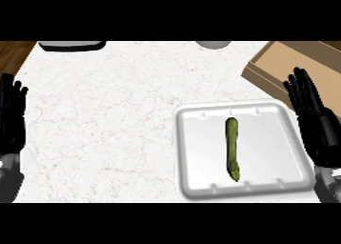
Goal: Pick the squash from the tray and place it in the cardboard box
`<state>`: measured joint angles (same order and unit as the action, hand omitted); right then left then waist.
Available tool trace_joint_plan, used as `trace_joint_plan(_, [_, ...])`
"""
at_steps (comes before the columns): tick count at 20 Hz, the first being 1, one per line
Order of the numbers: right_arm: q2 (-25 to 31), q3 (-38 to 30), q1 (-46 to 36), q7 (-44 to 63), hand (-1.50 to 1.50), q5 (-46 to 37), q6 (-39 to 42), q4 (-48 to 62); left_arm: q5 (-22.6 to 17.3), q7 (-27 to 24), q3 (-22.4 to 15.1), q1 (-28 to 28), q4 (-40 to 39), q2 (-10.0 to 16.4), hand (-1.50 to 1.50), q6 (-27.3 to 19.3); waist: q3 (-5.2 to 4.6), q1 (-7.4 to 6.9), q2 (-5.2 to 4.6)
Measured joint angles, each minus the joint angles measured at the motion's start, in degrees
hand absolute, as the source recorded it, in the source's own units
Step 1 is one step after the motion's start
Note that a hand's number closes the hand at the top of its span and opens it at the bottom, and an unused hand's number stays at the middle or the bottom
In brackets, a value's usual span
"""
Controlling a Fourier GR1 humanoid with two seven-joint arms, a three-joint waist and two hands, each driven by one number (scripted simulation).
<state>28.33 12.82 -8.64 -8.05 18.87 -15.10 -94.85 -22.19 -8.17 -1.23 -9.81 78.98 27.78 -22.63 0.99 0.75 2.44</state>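
A long, thin green squash (pixel 232 147) lies lengthwise in the middle of a white tray (pixel 194 181) at the lower right of the counter. The cardboard box (pixel 300 59) sits at the upper right, partly cut off by the view's edge. My right hand (pixel 315 119) stands open with fingers straight up, just right of the tray and in front of the box. It touches nothing. At the far left edge my left hand (pixel 8 119) rests open, fingers up, well away from the tray.
The white marbled counter (pixel 110 119) spreads across the middle and left. A dark grey object (pixel 71 45) and a grey rounded object (pixel 213 44) peek in at the back edge. Wooden floor (pixel 8 55) shows at the upper left.
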Motion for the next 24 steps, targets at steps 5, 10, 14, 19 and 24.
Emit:
trace_joint_plan(5, [-0.64,-0.94,2.8,1.46,1.5,-7.04,-9.31,-1.47,1.93,2.06,-2.6,1.98,-1.02,-0.75,0.0,0.16,-0.75,0.25,-1.58])
trace_joint_plan(10, [3.16,-0.41,9.88,6.74,-1.5,-19.6,-20.47,3.19,2.62,4.17,-5.73,5.05,-2.73,-2.46,0.0,0.56,-1.47,1.84,-2.4])
trace_joint_plan(14, [0.01,2.65,15.83,10.43,-1.5,-30.9,-33.05,2.51,3.9,5.2,-8.37,5.41,-3.78,-4.98,0.0,-0.23,-1.33,1.58,-2.32])
trace_joint_plan(19, [1.84,6.35,23.35,22.97,-1.5,-45.78,-36.24,-4.21,4.59,6.74,-9.32,4.66,-3.91,-5.69,0.0,-0.2,-1.38,0.94,-2.29])
trace_joint_plan(24, [5.17,6.41,27.55,39.65,-1.5,-54.81,-27.83,-14.08,5.19,5.97,-9.69,4.82,-4.66,-6.3,0.0,0.27,-1.44,0.49,-2.35])
